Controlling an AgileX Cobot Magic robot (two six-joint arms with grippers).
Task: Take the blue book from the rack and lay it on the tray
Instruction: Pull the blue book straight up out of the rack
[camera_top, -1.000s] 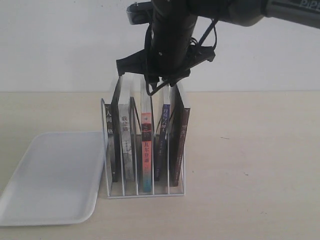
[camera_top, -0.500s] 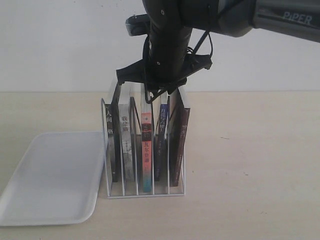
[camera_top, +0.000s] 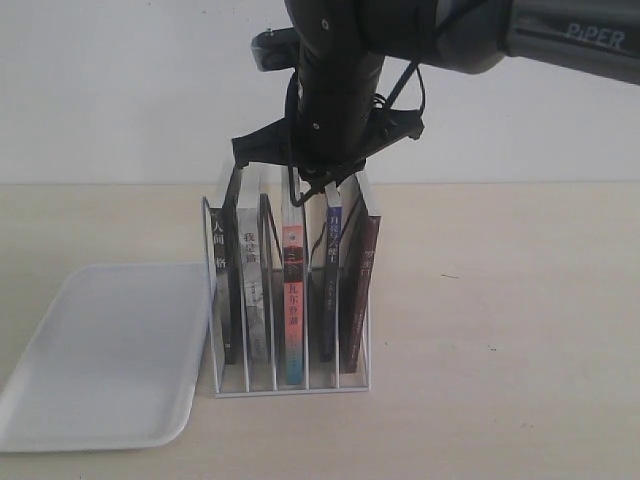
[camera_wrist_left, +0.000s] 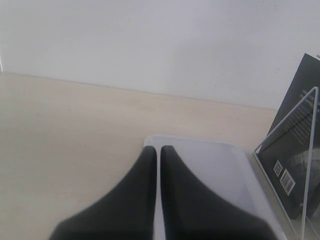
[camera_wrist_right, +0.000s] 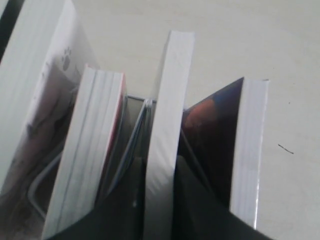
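Over the rack (camera_top: 290, 390), my right gripper (camera_top: 328, 192) sits on the top edge of the blue book (camera_top: 328, 290). That book stands in the fourth slot counting from the tray (camera_top: 100, 350), between a pink-spined book (camera_top: 292, 300) and a maroon book (camera_top: 358, 300). The right wrist view shows the fingers (camera_wrist_right: 200, 210) pressed against both faces of its white page edge, with no gap I can make out, so I take it as pinched. My left gripper (camera_wrist_left: 159, 150) points toward the tray with its fingers pressed together, holding nothing.

The step in hand is the draw. I would pull straight up along the slot wires, slowly, and watch that neither neighbour rides up with it. The hold is only on a narrow strip of a thin paperback, so I expect it to swing or slip if I hurry. I would clear the wire tops fully before moving sideways. The tray lies just beside the rack, so the carry is short. I would tip the book flat low over the tray and only then let go.
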